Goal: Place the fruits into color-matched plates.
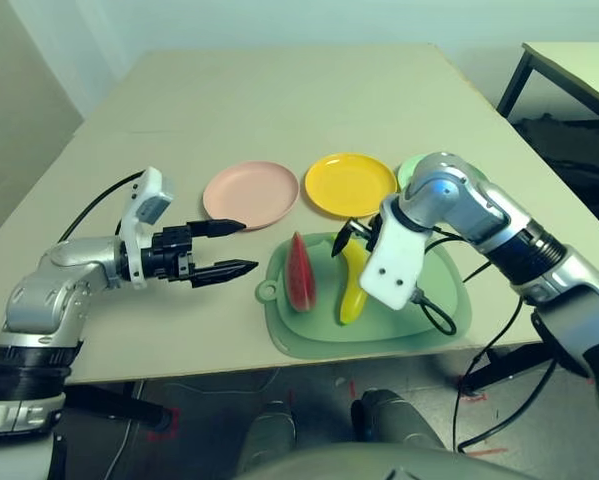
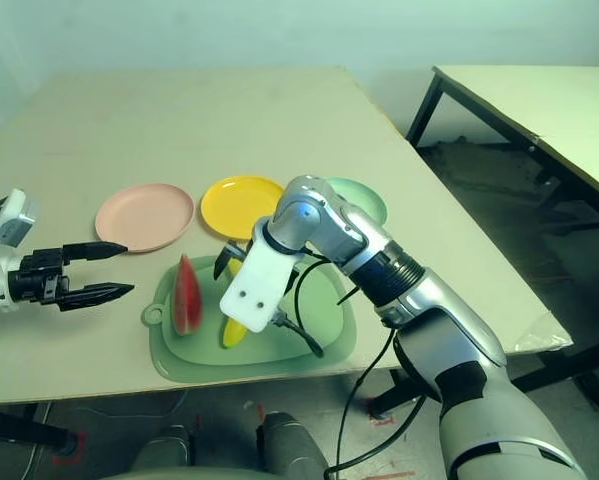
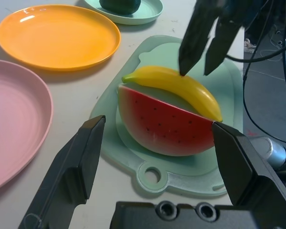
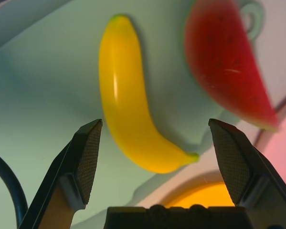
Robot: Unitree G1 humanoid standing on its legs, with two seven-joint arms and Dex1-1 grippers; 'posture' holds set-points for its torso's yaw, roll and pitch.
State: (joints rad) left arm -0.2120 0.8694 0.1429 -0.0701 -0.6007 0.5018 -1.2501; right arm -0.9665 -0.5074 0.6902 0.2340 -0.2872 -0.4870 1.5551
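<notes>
A: Nearest the robot, what lies on the mat point(image 1: 434, 318)?

B: The banana point(image 1: 354, 285) and the watermelon point(image 1: 300, 272), side by side and close together, with a narrow gap between them. The right end effector point(image 3: 203, 53) hangs over the banana, pointing steeply down, fingers fully apart and empty; in the right wrist view the fruit lies between the two pads point(image 4: 88, 160).

A: How is the step in hand best done?

B: Judged from this pose, the step is the pickup of the banana. Lower with the fingers straddling the thick middle, across its length, so the curve cannot roll out. Keep the finger on the watermelon side inside the gap, or the wedge will be pushed. Close only once the pads are low enough to flank the body.

A: And the left end effector point(image 1: 219, 248)?

B: Level, wide open, holding nothing, over bare worktop point(image 1: 279, 100) just left of the mat's ring tab, aimed at the watermelon. It is apart from the right arm.

A: Farther out?

B: Three plates: pink point(image 1: 250, 193), yellow point(image 1: 350, 184), green point(image 3: 152, 10). The avocado point(image 3: 120, 5) already sits in the green one. The yellow plate is empty, just beyond the mat; the lift to it looks unobstructed.
</notes>
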